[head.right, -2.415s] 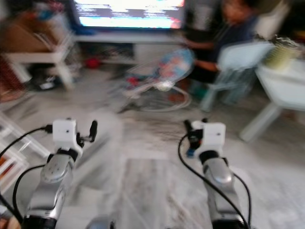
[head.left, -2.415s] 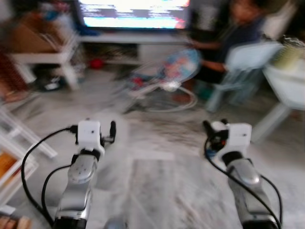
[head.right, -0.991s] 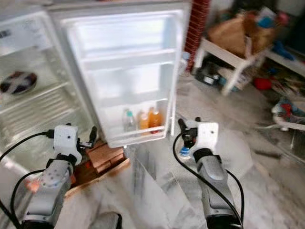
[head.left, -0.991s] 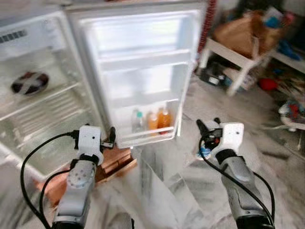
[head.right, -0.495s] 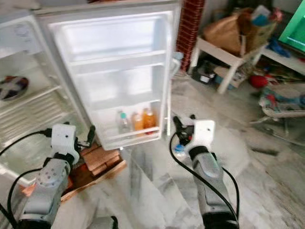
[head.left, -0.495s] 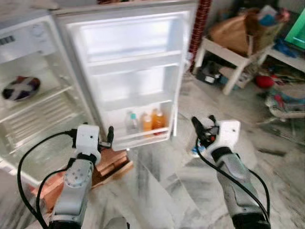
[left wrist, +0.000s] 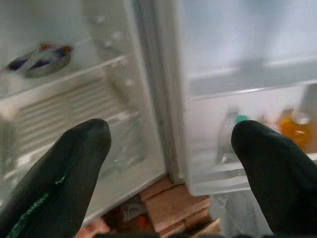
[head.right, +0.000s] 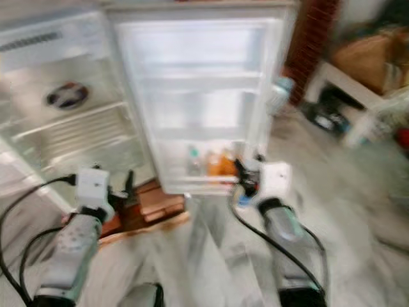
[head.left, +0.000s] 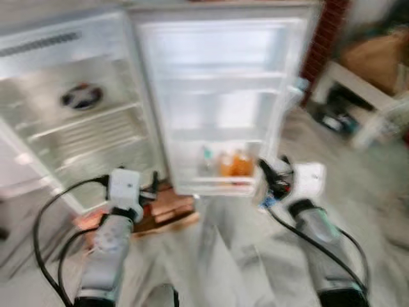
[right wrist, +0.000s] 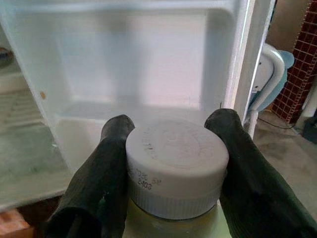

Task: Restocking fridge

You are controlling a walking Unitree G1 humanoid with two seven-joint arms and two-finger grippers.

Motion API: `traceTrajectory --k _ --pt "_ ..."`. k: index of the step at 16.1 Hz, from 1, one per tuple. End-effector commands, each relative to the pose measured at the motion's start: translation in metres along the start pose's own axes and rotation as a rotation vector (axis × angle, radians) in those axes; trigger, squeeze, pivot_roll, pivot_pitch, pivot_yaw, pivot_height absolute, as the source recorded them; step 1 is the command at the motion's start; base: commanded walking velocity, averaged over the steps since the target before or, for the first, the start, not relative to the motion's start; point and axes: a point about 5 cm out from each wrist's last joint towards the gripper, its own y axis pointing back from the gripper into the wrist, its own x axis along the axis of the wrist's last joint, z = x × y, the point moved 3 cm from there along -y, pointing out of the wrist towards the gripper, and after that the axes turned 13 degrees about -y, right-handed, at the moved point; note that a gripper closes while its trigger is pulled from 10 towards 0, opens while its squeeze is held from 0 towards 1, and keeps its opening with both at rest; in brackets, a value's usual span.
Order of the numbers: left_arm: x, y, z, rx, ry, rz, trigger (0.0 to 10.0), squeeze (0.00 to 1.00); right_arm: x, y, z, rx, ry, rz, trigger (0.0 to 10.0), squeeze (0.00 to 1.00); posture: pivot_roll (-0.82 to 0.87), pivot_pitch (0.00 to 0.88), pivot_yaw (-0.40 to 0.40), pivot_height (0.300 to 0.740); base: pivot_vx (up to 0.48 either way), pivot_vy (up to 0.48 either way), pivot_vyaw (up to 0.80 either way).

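Two silver metal arms w/ smooth forearms, each ending in a white boxy wrist block. Left gripper [head.left: 153,182] and right gripper [head.left: 267,171]: two long black fingers each, matte, rounded tips [left wrist: 91,136]. Black cables loop from each wrist block back along the arm. Views blurred except the right wrist's; markings legible on the bottle cap there.

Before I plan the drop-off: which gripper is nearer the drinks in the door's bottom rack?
Right. The right gripper, shut on a white-capped bottle, is just beside the drinks; the left gripper, open, is farther off, near the fridge's body.
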Motion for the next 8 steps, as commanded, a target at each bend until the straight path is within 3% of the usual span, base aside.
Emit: traceTrajectory --k 1,4,8 --pt "-0.0038 0.0010 -0.0088 0.023 -0.023 -0.012 10.0 0.00 0.0119 -0.0056 -0.0132 0.050 -0.002 0.050 10.0 0.00 0.09 0.059 -0.057 0.740 0.000 0.000 0.79" --pt "-0.0051 0.0038 -0.0100 0.034 -0.003 -0.005 10.0 0.00 0.0137 -0.0055 -0.0120 0.045 -0.004 0.059 10.0 0.00 0.09 0.061 -0.059 0.740 0.000 0.000 0.79" --pt "-0.0008 0.0023 -0.0104 0.016 -0.001 0.019 10.0 0.00 0.0192 -0.0081 -0.0127 0.046 -0.028 0.083 10.0 0.00 0.08 0.065 -0.054 0.740 0.000 0.000 0.00"
